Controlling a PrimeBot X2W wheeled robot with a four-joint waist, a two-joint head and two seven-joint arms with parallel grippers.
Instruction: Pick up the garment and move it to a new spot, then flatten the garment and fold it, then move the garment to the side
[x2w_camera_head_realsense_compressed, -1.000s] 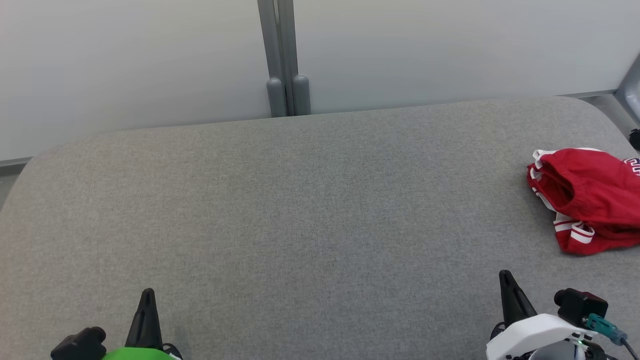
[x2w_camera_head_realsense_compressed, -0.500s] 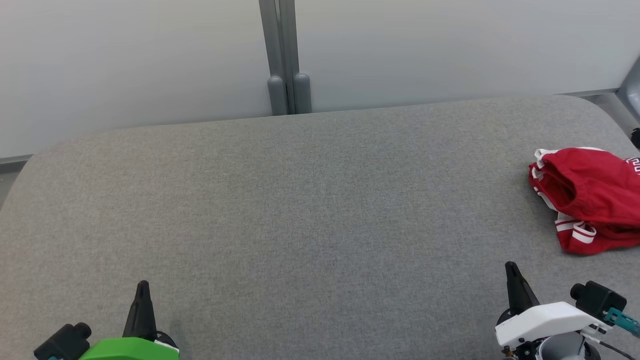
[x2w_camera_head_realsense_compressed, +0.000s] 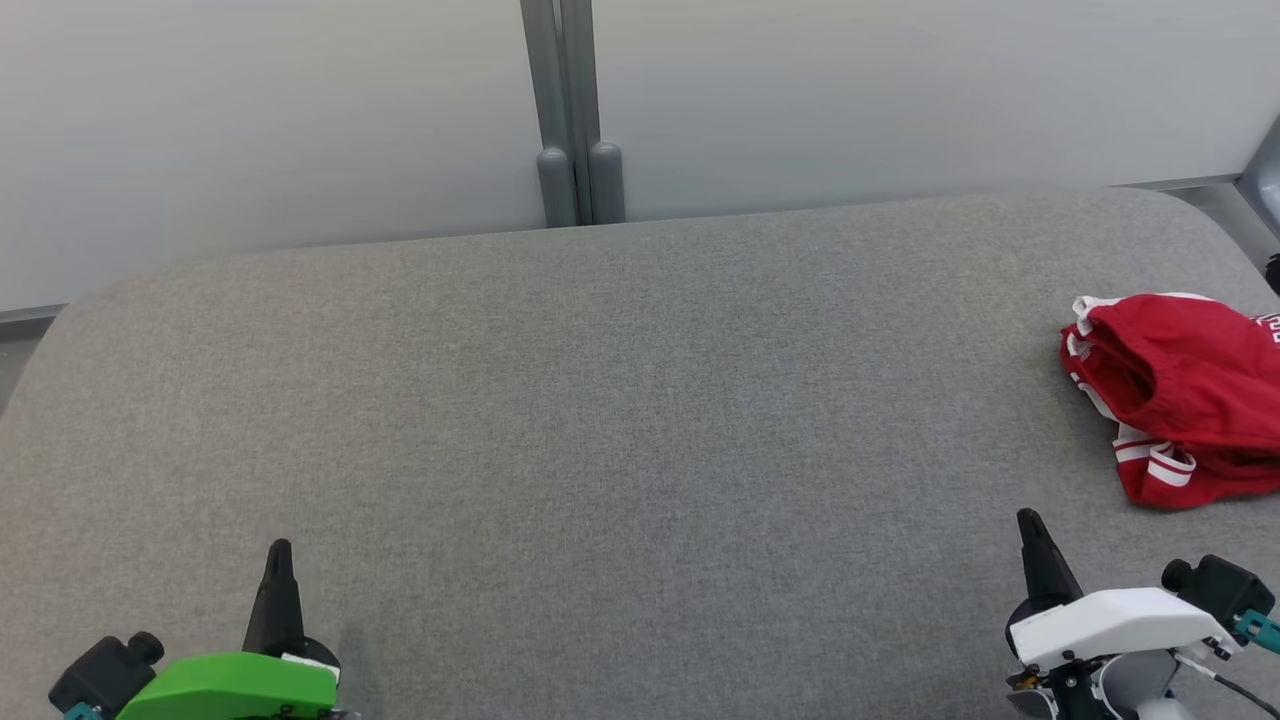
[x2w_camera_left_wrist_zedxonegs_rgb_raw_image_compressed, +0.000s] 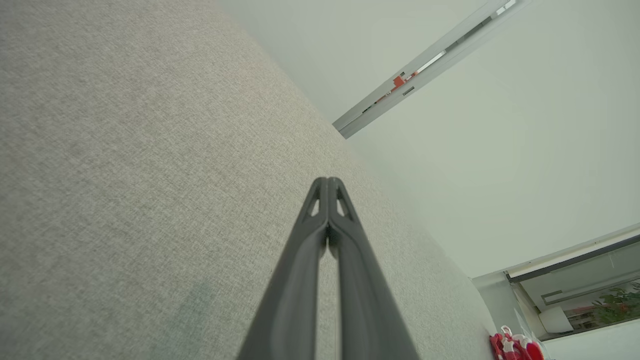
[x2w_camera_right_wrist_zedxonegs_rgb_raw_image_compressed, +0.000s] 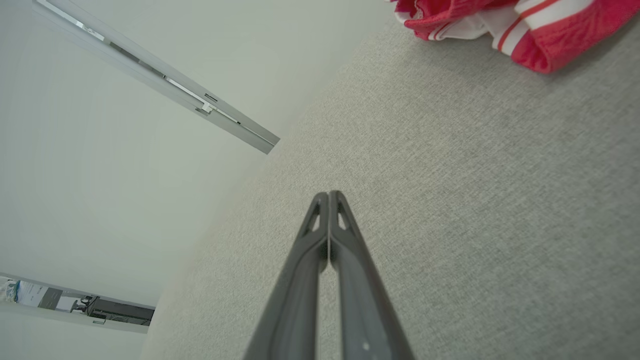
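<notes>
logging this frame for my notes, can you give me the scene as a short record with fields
surface: grey fabric surface, rounded corners
garment: red garment with white striped trim, crumpled at the surface's right side, partly cut off by the head view's edge
left gripper: shut, holding nothing, low on the left
right gripper: shut, holding nothing, low on the right, apart from the garment
task stage: garment not yet picked up
backdrop: pale wall panels with a grey post

Grey woven tabletop cloth (x2w_camera_head_realsense_compressed: 600, 420) (matt, slightly rough), soft red knit garment (x2w_camera_head_realsense_compressed: 1180, 390), smooth pale wall panels (x2w_camera_head_realsense_compressed: 250, 120)
</notes>
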